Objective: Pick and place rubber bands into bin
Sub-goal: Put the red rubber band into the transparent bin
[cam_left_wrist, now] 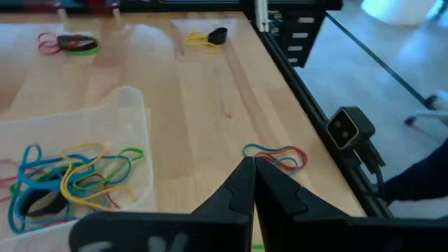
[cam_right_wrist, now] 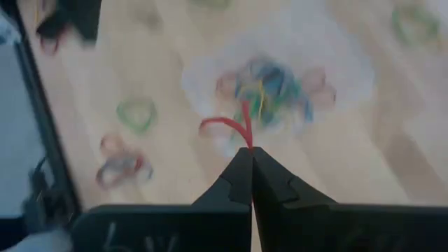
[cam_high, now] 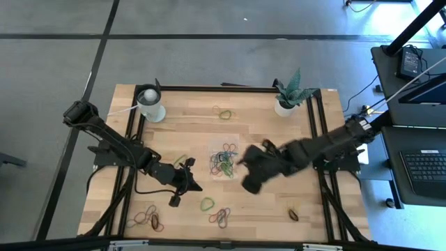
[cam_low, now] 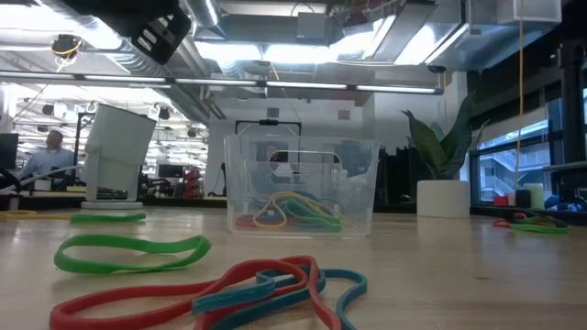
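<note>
Rubber bands (cam_high: pixel 221 217) are light, soft and stretchy, so we pinch one thin strand. Our right fingers (cam_right_wrist: pixel 250 152) are shut on a red band (cam_right_wrist: pixel 224 126) above the bin (cam_high: pixel 224 159) (many bands inside already). Our left fingers (cam_left_wrist: pixel 253 164) are shut, holding nothing, over the bench (cam_high: pixel 258 125).
</note>
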